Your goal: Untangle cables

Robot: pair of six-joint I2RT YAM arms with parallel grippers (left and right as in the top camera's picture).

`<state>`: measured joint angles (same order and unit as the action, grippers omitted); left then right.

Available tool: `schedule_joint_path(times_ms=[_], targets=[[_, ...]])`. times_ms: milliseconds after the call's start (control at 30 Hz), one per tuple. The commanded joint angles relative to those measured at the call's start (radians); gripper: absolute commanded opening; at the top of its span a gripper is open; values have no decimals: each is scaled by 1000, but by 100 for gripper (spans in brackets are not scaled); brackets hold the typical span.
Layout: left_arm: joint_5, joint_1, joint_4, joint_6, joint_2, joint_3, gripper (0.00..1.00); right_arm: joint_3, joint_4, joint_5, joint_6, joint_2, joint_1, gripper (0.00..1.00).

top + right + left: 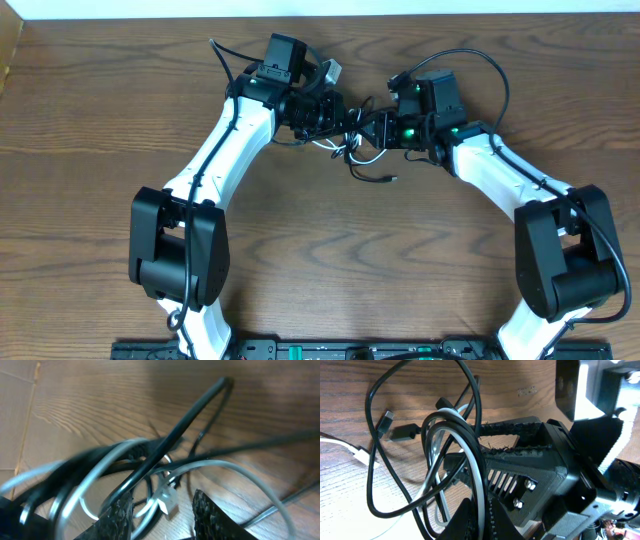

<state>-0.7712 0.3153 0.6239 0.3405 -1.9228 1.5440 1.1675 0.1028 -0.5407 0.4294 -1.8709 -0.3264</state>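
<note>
The black and white cables [358,160] hang tangled above the wooden table between the two grippers. My left gripper [338,118] is shut [482,520], pinching the white cable [481,487] with a black strand beside it. The black cable [368,467] loops wide to the left, near a black plug [402,434] and a white plug [362,455]. My right gripper [373,128] faces the left one and also shows in the left wrist view [512,437]. It is open [165,517], its fingers either side of a small white plug [170,502], below the black cable [190,417] and white cable [235,467].
The table [320,260] is brown wood. A cardboard edge [10,50] sits at the far left corner. A black rail [300,350] runs along the front edge between the arm bases. A loose black cable end [388,180] points right, just in front of the tangle.
</note>
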Motion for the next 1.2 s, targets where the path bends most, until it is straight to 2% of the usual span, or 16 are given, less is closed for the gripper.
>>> schedule_joint_path(times_ms=[0,400,833,1167], targets=[[-3,-4,0,-5,2,3,7,-2,-29,8,13,-4,-18,36],[-3,-4,1,-5,2,3,8,-2,-90,16,31,-4,-21,35],[-3,-4,5,-5,2,3,7,-2,-88,197,98,-29,-100,22],[-2,-4,8,-5,2,3,8,-2,-85,217,109,-29,-97,13]])
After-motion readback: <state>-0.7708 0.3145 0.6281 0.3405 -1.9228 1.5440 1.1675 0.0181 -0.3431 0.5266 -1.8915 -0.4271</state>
